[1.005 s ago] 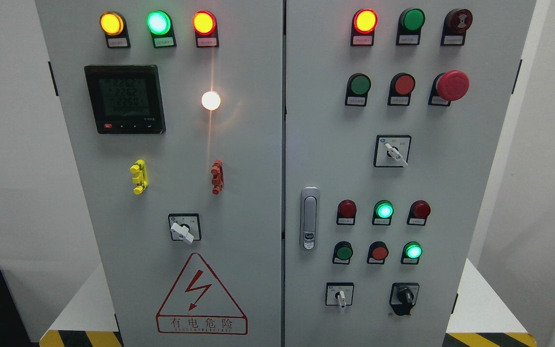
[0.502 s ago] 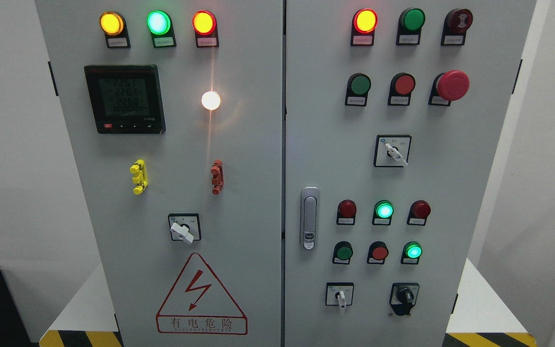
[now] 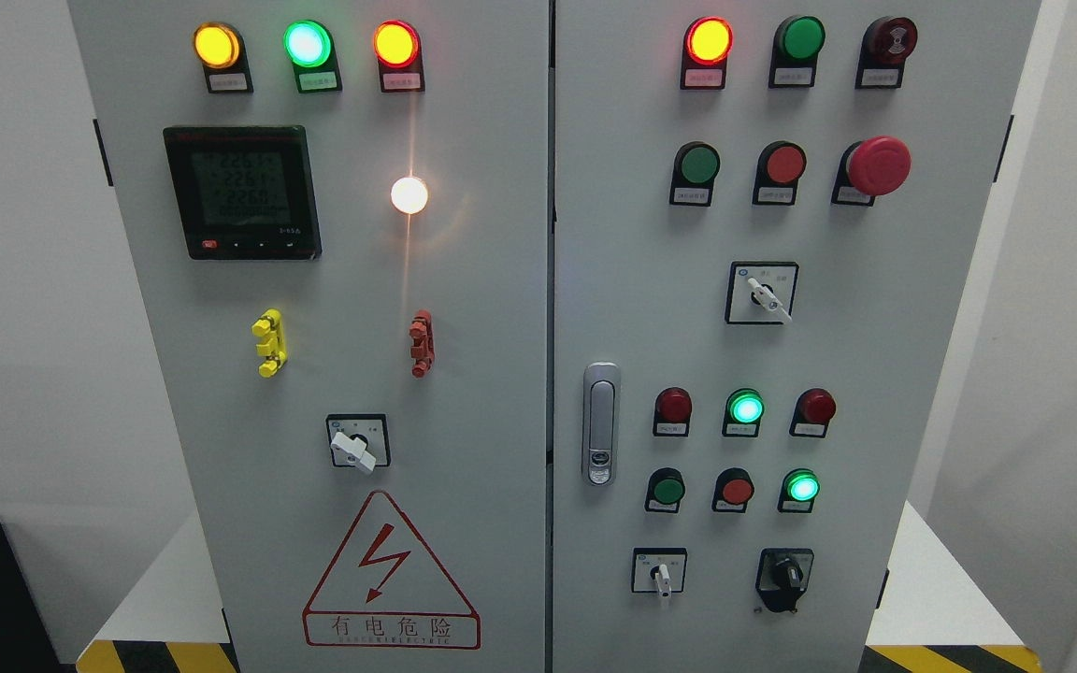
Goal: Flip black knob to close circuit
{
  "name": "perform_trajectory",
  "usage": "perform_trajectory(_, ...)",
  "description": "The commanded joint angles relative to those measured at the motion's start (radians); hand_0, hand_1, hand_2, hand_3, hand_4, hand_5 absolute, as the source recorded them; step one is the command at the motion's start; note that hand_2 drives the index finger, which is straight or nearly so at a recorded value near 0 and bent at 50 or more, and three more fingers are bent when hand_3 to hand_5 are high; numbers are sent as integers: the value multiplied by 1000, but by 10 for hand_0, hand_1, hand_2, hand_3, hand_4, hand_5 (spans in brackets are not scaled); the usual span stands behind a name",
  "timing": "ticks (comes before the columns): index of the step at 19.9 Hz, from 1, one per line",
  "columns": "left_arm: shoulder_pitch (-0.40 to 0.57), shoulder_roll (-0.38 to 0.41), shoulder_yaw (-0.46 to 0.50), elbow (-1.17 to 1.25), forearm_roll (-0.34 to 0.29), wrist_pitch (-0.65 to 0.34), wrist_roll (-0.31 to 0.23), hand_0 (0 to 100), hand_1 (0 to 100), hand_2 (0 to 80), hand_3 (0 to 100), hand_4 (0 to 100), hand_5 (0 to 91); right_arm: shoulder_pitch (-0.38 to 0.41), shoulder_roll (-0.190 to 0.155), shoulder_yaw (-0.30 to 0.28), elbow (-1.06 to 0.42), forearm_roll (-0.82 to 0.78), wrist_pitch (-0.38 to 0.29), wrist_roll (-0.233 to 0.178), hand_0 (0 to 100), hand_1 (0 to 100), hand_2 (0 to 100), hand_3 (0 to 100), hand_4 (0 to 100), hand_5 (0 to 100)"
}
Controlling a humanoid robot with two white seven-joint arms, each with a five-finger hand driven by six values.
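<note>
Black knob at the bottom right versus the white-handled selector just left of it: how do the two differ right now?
The black knob has a dark, bulky handle on a black plate; the white-handled selector has a slim white lever on a white-faced, black-framed plate. The white lever points straight down, while the black knob's direction is hard to read against its dark plate. The black knob sits nearer the door's right edge. Both are rotary switches in the right door's bottom row, and no robot hand is in view.
</note>
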Motion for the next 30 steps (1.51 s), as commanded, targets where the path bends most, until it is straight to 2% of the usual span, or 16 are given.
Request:
perform_trajectory(1, 0, 0, 0, 0, 0, 0, 1, 120, 556, 0, 0, 0, 0, -55, 18, -3, -73, 59, 8, 24, 0, 0, 929, 1000, 986, 992)
perform_trajectory(7, 0, 0, 0, 0, 0, 0, 1, 120, 556, 0, 0, 0, 0, -110, 18, -5, -43, 99, 11, 33, 0, 0, 929, 1000, 988, 994)
perform_trajectory(10, 0, 0, 0, 0, 0, 0, 1, 120, 556, 0, 0, 0, 0, -118, 18, 0, -25, 104, 43, 32, 0, 0, 929, 1000, 988, 994)
perform_trajectory(21, 0, 0, 0, 0, 0, 0, 1, 120, 556, 0, 0, 0, 0, -162, 51, 0, 19, 138, 72, 32, 0, 0, 927, 1000, 990, 998)
perform_trajectory(30, 0, 0, 0, 0, 0, 0, 1, 120, 556, 0, 0, 0, 0, -201, 51, -6, 62, 139, 94, 27, 0, 0, 924, 1000, 988, 1000)
